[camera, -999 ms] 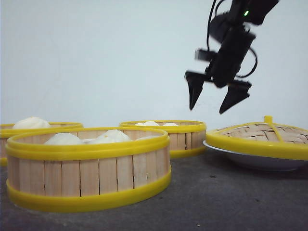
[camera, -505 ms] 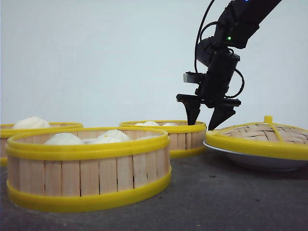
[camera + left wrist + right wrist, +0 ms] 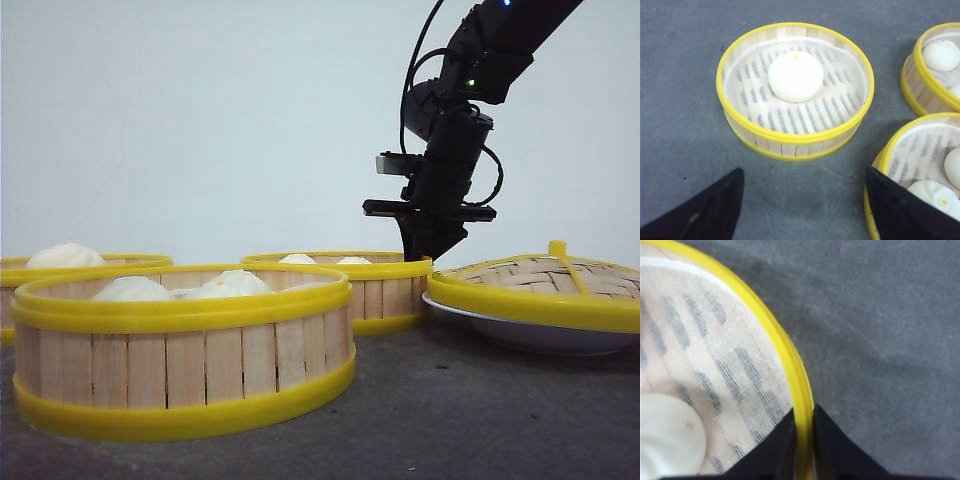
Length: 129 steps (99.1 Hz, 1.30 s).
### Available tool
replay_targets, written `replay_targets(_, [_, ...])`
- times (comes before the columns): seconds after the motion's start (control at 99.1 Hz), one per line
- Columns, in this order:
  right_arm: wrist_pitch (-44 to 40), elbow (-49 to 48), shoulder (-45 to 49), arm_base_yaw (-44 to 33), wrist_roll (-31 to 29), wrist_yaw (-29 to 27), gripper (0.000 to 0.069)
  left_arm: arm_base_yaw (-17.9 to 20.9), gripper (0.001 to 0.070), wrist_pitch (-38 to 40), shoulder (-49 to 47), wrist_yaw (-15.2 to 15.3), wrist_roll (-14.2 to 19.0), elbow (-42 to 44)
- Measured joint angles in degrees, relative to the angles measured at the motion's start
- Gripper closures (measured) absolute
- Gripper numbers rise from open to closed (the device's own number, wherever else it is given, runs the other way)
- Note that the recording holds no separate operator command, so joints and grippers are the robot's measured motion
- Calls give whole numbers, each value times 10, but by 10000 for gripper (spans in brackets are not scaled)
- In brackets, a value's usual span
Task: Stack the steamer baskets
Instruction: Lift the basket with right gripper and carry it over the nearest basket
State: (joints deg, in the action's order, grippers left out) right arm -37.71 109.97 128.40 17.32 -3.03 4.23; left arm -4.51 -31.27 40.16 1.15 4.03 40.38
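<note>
Yellow rim of the far steamer basket [image 3: 340, 285] sits pinched between the two fingers of the right pincer [image 3: 803, 440], one finger inside the basket over its white cloth liner, the other outside above the grey table [image 3: 890, 340]. A white bun [image 3: 667, 440] lies in the basket just beside the inner finger. Beside this pincer, a domed woven lid [image 3: 545, 280] rests on a white plate [image 3: 520, 330]. The left pincer [image 3: 800, 210] hangs spread apart, holding nothing; a one-bun steamer basket [image 3: 795, 90] stands beyond its tips, and the nearest steamer basket [image 3: 920, 175] passes under one finger.
</note>
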Motion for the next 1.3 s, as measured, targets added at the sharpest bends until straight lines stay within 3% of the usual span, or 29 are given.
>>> replay_targets(0.242, [-82,99,8,0,1,-2,661,0,241,0,0,0,0,0])
replay_targets(0.575, [-296,299,6,6,48,1,661,0,241,0,0,0,0,0])
replay_targets(0.757, [-391,301,-14,15,62,7,661,0,241,0,0,0,-11,0])
replay_targets(1.12, [-397,294,-88,44,71,15,661,0,241,-18,0,0,-17,0])
replay_targets(1.302, [-397,169,-206,56,71,20,662,0,241,-14,0,0,-17,0])
